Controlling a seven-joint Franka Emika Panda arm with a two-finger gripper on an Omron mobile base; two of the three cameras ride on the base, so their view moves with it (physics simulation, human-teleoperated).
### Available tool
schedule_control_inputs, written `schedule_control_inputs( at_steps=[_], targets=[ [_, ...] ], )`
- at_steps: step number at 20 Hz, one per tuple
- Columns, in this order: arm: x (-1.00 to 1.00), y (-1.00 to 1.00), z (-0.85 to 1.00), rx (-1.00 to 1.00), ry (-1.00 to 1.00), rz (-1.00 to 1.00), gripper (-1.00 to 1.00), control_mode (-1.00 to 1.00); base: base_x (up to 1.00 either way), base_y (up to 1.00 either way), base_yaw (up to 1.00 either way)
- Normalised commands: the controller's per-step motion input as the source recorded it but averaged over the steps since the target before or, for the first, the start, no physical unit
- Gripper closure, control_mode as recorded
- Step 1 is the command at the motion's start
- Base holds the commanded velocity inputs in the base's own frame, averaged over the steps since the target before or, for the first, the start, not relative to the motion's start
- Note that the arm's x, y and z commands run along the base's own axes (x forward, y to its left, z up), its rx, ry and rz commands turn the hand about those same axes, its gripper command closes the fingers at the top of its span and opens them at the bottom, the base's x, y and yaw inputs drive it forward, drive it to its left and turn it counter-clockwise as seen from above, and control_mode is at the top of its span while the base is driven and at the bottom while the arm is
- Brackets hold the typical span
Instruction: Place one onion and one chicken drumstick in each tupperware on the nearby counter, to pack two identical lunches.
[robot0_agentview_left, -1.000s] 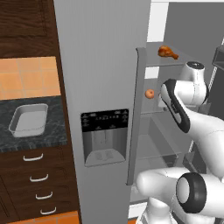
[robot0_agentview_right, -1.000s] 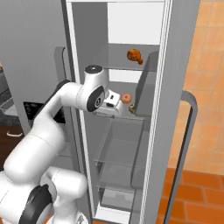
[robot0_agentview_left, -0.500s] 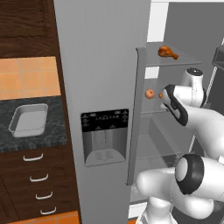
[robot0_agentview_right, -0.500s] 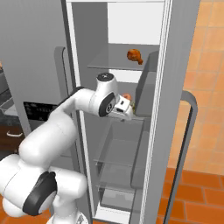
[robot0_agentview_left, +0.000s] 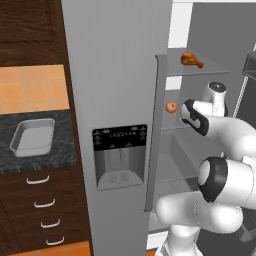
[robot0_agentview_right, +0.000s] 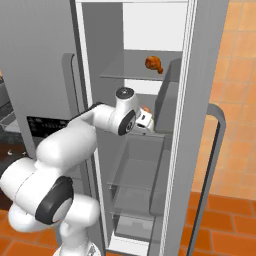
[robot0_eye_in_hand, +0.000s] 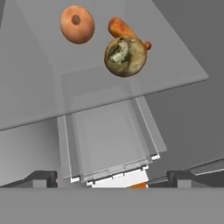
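With its fingers spread wide and empty, the end effector (robot0_eye_in_hand: 112, 177) risked knocking the onion (robot0_eye_in_hand: 77, 24) off the fridge shelf (robot0_eye_in_hand: 175, 65) if it closed off-centre.

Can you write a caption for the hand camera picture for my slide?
Open gripper looks down at two onions and a chicken drumstick on a glass fridge shelf.

flat, even rendered light, soft faint shadows, no glare, slightly coarse and blurry throughout.

A grey fridge (robot0_agentview_left: 115, 75) with a dispenser panel (robot0_agentview_left: 120, 157) stands open, glass shelves (robot0_agentview_right: 135, 75) inside.
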Motion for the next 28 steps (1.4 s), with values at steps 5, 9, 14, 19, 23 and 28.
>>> schedule_control_inputs(
  at_steps=[5,9,14,19,23,28],
  targets=[
    [0.24,-0.2,-0.25,-0.01,-0.07,0.0,-1.0,-1.0,0.0,0.0,0.0],
    [0.41,-0.12,-0.08,0.0,0.0,0.0,-1.0,-1.0,0.0,0.0,0.0],
    [0.4,-0.27,0.0,0.0,0.0,0.0,-1.0,-1.0,0.0,0.0,0.0],
    [0.42,-0.2,-0.06,0.0,0.0,0.0,-1.0,-1.0,0.0,0.0,0.0],
    [0.35,-0.16,-0.12,0.0,0.0,0.0,-1.0,-1.0,0.0,0.0,0.0],
    [0.39,-0.1,-0.19,0.0,0.0,0.0,-1.0,-1.0,0.0,0.0,0.0]
  ],
)
